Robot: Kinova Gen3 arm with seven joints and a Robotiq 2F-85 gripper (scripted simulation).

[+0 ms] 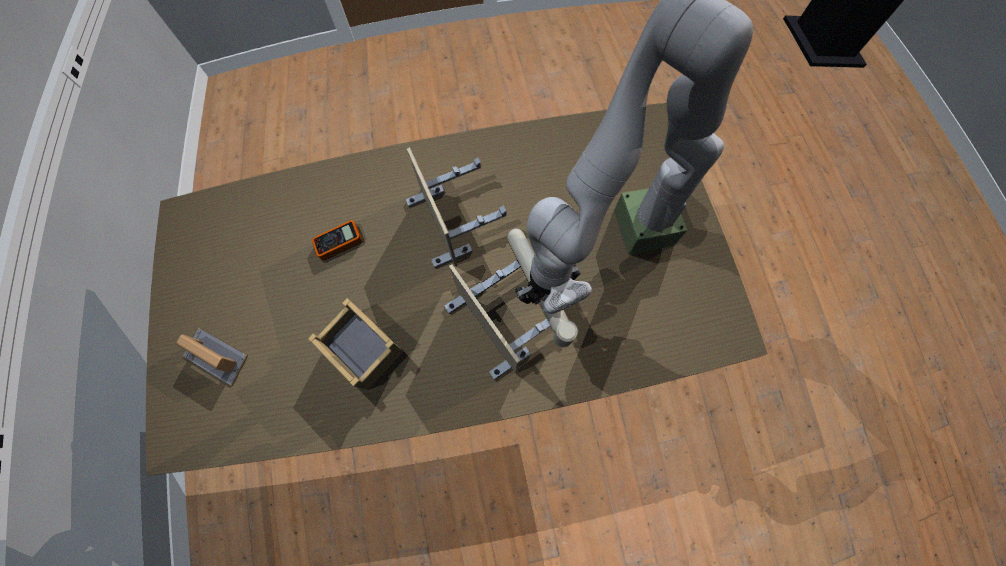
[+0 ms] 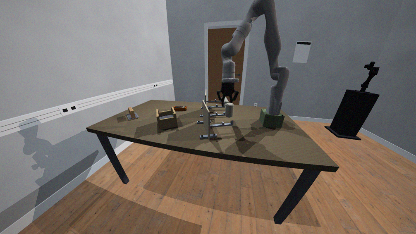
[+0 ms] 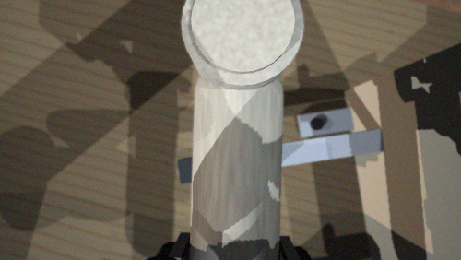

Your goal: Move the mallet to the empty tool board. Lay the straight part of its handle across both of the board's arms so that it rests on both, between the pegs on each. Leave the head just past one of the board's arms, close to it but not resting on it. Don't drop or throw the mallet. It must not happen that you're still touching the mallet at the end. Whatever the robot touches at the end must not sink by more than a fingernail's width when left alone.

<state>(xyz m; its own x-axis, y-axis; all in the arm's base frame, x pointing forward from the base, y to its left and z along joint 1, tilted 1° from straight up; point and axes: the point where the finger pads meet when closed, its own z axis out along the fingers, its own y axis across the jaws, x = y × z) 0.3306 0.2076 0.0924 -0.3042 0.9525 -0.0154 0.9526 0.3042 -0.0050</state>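
Brown table (image 2: 290,151), wooden crate (image 1: 349,341) holding nothing, hand (image 2: 227,97) gripping mallet (image 3: 236,161)

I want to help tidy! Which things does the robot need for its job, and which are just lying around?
Needed: gripper, the mallet it holds, near tool board.
Lying about: far tool board, orange multimeter, wooden box, wooden block.

I see a pale wooden mallet (image 3: 236,152), an orange-cased multimeter (image 1: 336,239), a green arm base (image 1: 629,232) — all on a brown woven-textured table top (image 1: 232,281).
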